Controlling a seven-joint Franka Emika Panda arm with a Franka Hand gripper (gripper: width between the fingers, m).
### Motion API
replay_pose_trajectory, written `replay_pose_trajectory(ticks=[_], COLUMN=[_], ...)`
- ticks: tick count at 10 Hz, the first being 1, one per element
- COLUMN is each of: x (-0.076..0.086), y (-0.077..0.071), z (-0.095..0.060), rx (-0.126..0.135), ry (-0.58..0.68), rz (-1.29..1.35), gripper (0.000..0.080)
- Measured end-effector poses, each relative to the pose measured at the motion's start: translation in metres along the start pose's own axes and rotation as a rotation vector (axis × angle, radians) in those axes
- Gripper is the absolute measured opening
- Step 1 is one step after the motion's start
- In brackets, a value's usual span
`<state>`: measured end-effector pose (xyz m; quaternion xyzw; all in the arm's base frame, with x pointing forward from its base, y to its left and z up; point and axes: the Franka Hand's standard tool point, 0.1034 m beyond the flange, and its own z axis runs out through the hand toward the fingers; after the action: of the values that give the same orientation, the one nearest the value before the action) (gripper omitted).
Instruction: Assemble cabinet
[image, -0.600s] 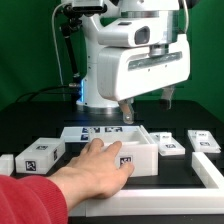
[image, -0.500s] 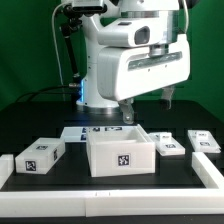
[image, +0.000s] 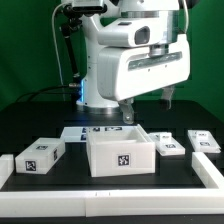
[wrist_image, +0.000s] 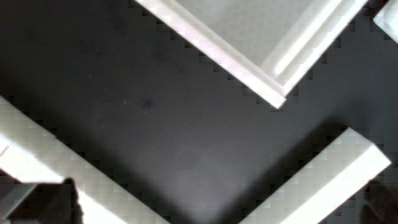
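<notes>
The cabinet body (image: 122, 153), a white open-topped box with a square marker tag on its front, stands on the black table in the middle. Small white tagged blocks lie beside it: one at the exterior view's left (image: 38, 155), one at the right (image: 168, 146) and one further right (image: 203, 142). My gripper (image: 147, 105) hangs higher than the body, in front and to the right of it, touching nothing. It is open and empty. In the wrist view the gripper (wrist_image: 214, 212) shows only dark fingertips (wrist_image: 36, 205) at the picture's corners, with black table between them and a white part's rim (wrist_image: 267, 40) beyond.
The marker board (image: 95, 131) lies flat behind the cabinet body. A low white rim (image: 110, 196) frames the table's front edge. The robot's base stands at the back. Two white strips (wrist_image: 71, 150) cross the wrist view; I cannot tell what they belong to.
A person's hand and red sleeve that rested on the cabinet body have gone out of view. The body has shifted slightly left; the blocks and my gripper have not moved.
</notes>
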<state>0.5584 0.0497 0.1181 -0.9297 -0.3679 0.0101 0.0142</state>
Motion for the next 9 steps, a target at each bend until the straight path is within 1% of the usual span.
replay_pose_trajectory(ticks=[1, 2, 3, 4, 5, 6, 7, 9], x=[0.0, -0.003, -0.016, -0.031, -0.049, -0.062, -0.064, -0.063], y=[0.0, 0.001, 0.0, -0.001, -0.002, -0.005, -0.009, -0.007], z=[0.0, 0.0, -0.001, -0.001, 0.001, 0.009, 0.013, 0.011], rx=[0.0, -0.011, -0.036, -0.048, -0.05, -0.038, -0.035, -0.038], ry=[0.0, 0.01, 0.03, 0.035, 0.029, 0.011, 0.001, 0.005], rz=[-0.001, -0.073, -0.194, -0.294, -0.422, -0.505, -0.536, -0.523], gripper=[0.0798, 0.0798, 0.0798, 0.0798, 0.0798, 0.0798, 0.0798, 0.0798])
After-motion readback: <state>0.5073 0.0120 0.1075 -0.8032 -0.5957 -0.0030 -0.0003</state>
